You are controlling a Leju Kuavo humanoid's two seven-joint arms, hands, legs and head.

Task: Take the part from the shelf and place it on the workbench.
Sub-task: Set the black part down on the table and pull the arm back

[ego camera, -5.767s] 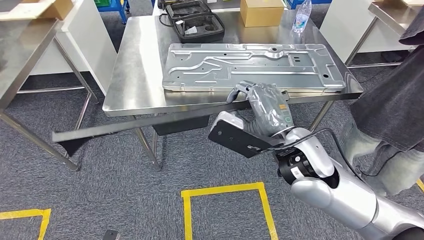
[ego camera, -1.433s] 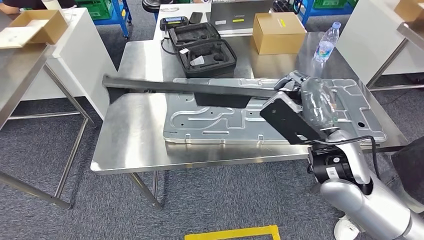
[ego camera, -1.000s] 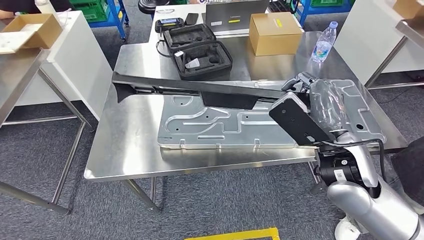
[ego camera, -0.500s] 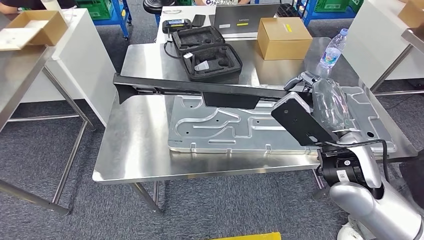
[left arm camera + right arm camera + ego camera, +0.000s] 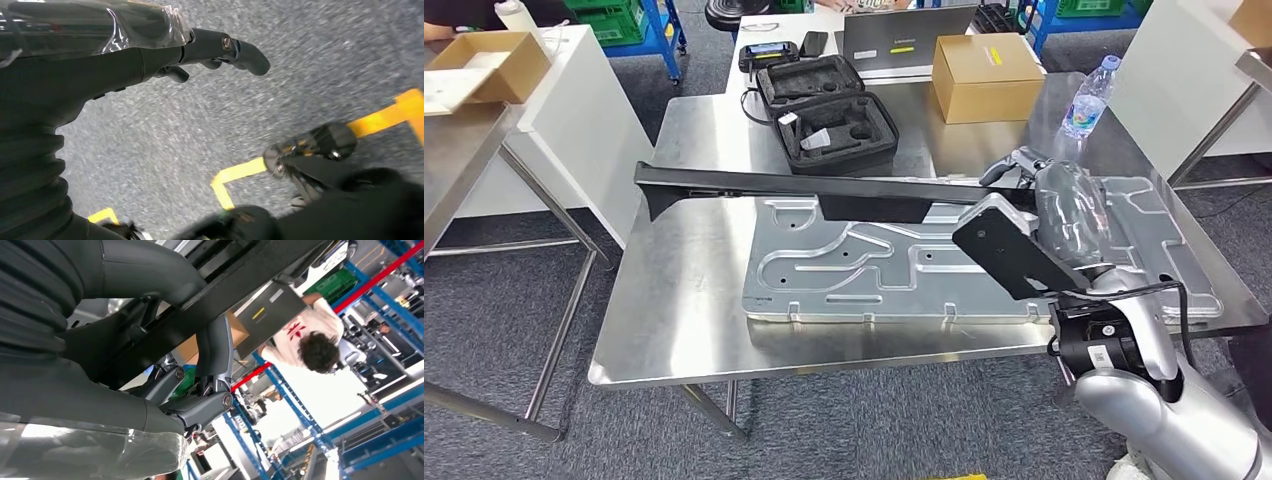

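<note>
The part (image 5: 824,188) is a long black bar with a flared left end. My right hand (image 5: 1049,200) grips its right end, and the bar reaches left across the steel workbench (image 5: 684,290). It hangs level just above a large silver stamped panel (image 5: 874,270) lying on the bench; whether it touches the panel I cannot tell. In the right wrist view my fingers (image 5: 215,350) wrap around the bar (image 5: 250,285). My left hand (image 5: 100,40) hangs over grey carpet, fingers loosely apart and holding nothing.
Behind the panel stand an open black foam case (image 5: 839,125), a cardboard box (image 5: 984,65), a water bottle (image 5: 1084,100) and a laptop (image 5: 894,35). Another steel table (image 5: 464,150) is at the left. A person in a white shirt (image 5: 300,335) is beyond the bench.
The bar was in front of and below the bench edge; now it is raised over the tabletop. In the last second the view shifts slightly and the bar stays about as high.
</note>
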